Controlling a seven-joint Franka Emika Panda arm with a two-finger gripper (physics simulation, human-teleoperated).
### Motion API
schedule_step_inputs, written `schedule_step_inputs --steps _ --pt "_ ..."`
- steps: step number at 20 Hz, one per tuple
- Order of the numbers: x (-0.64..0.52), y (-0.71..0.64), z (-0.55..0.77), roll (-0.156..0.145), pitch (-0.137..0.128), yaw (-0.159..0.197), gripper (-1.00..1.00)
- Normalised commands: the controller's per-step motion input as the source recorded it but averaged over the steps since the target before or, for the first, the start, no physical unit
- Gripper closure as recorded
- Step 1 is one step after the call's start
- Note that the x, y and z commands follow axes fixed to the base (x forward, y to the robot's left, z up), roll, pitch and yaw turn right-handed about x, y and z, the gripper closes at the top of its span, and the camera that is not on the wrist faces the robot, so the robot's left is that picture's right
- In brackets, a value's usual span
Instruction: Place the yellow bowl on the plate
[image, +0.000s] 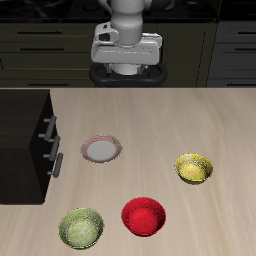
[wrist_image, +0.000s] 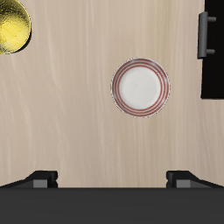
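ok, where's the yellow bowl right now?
In the exterior view the yellow bowl sits on the table, apart from the plate, slightly farther back than the red bowl.

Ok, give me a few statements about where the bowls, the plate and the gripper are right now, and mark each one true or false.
1. The yellow bowl sits on the plate. False: it rests on the table, apart from the plate.
2. The plate has nothing on it. True.
3. The gripper holds the red bowl. False: it hangs open near the table's back, holding nothing.
4. The red bowl lies between the yellow-green bowl and the yellow bowl, near the table's front edge. True.
5. The dark cabinet stands beside the plate. True.
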Motion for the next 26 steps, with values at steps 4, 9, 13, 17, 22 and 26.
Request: schedule_step_inputs --steps 4,9,13,17,22,26 --pt "0.35 0.11 0.14 -0.003 -0.007 0.022 -1.0" --pt "0.21 0.07 0.1 -0.011 -0.019 0.031 -1.0" --pt "0.52 0.13 0.16 -0.034 -0.022 0.063 -1.0" --pt "0.34 0.01 0.12 -0.038 -0.012 0.047 -1.0" --pt "0.26 0.0 0.12 -0.028 -0.006 0.022 -1.0" --pt "0.48 0.0 0.16 -0.028 0.018 -0.014 -1.0"
